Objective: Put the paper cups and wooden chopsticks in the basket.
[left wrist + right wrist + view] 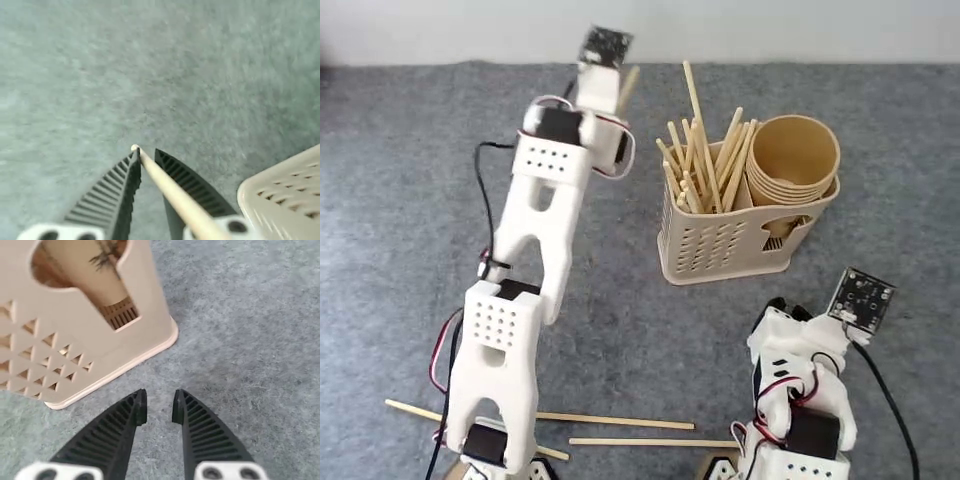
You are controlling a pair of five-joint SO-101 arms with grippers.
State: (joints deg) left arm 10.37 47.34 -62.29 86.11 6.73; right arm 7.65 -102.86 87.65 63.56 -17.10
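One stick at a time: clamping a pale, round-tipped wooden chopstick (170, 192) between the jaws of the left gripper (146, 154) and holding it near the basket (720, 250), probably for dropping in among the upright sticks (705, 165) beside the nested paper cups (795, 150). Leaving several loose chopsticks (620, 421) flat on the grey carpet (410, 200), likely for later trips, and hovering the right gripper (159, 405) low by the basket's corner, with fingers (200, 430) slightly parted and grasping nothing
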